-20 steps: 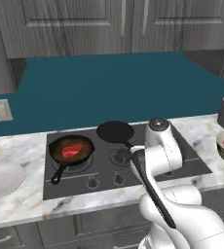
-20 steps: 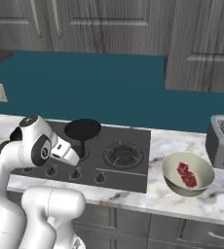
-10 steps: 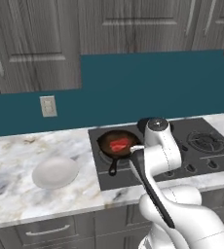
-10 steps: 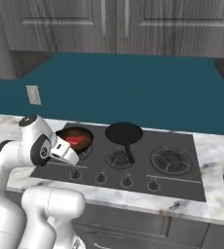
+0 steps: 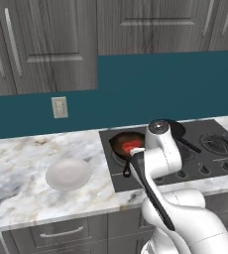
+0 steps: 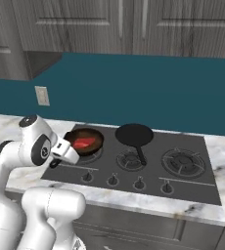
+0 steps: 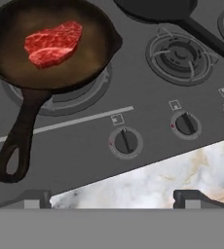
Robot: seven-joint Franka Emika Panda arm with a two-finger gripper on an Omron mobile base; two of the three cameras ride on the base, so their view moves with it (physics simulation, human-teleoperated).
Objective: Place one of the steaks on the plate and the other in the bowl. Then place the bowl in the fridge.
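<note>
A: Where is the steak sitting?
B: It is lying in the skillet on the stove. The plate is sitting apart on the counter.
A: And the jaws?
B: They are hanging wide apart, holding nothing, above the knobs.

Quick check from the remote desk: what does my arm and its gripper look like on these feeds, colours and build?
The arm is glossy white with rounded, bulbous segments, dark grey joint caps and a black strip running down its side. The gripper has two small dark grey, blocky finger tips. No loose cables are visible.
</note>
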